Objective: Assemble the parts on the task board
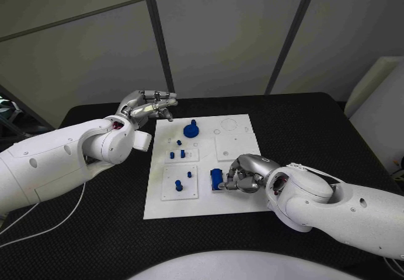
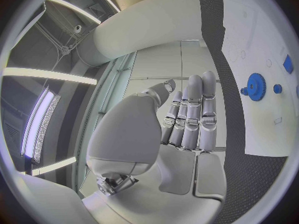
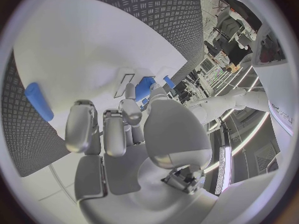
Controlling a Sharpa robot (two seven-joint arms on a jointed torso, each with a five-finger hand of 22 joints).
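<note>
Right hand (image 1: pixel 244 175) sits low over the near right part of the task board (image 1: pixel 236 204), its fingers curled beside a blue cylinder (image 1: pixel 216 177) that lies on its side on the board. In the right wrist view the fingers are curled beside a blue piece (image 3: pixel 144 87), so I judge that it does not hold this part, though the gap itself is partly hidden. The step in hand looks like work around that cylinder. Further out on the board lie a blue gear (image 1: pixel 191 129) toward the far side, small blue pegs (image 1: pixel 177 154) in the middle and another peg (image 1: pixel 178 185) on the near left plate. Left hand (image 1: pixel 148 105) hovers off the board's far left corner, above the black worktop (image 1: pixel 101 233), fingers loosely extended and holding nothing. Next, the right hand needs a firm, upright hold and careful alignment with the part's seat.
</note>
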